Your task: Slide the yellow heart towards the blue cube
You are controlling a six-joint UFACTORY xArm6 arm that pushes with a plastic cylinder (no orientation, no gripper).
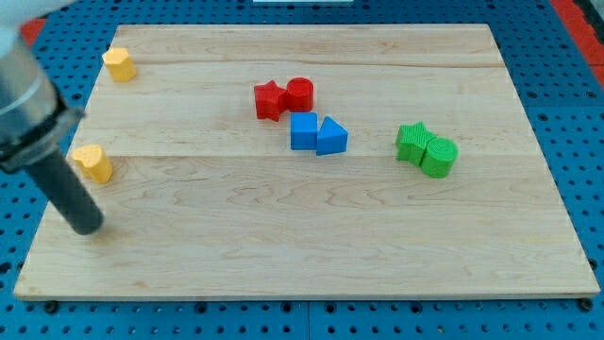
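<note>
The yellow heart [92,162] lies near the board's left edge, about halfway down. The blue cube [303,131] sits near the board's middle, touching a blue triangular block [331,138] on its right. My tip [88,227] rests on the board just below the yellow heart, a short gap apart from it. The rod slants up to the view's upper left. The blue cube is far to the right of the heart and slightly higher in the view.
A second yellow block [118,64] sits at the top left. A red star [270,100] and red cylinder [300,93] touch just above the blue cube. A green star [412,142] and green cylinder [439,157] sit right.
</note>
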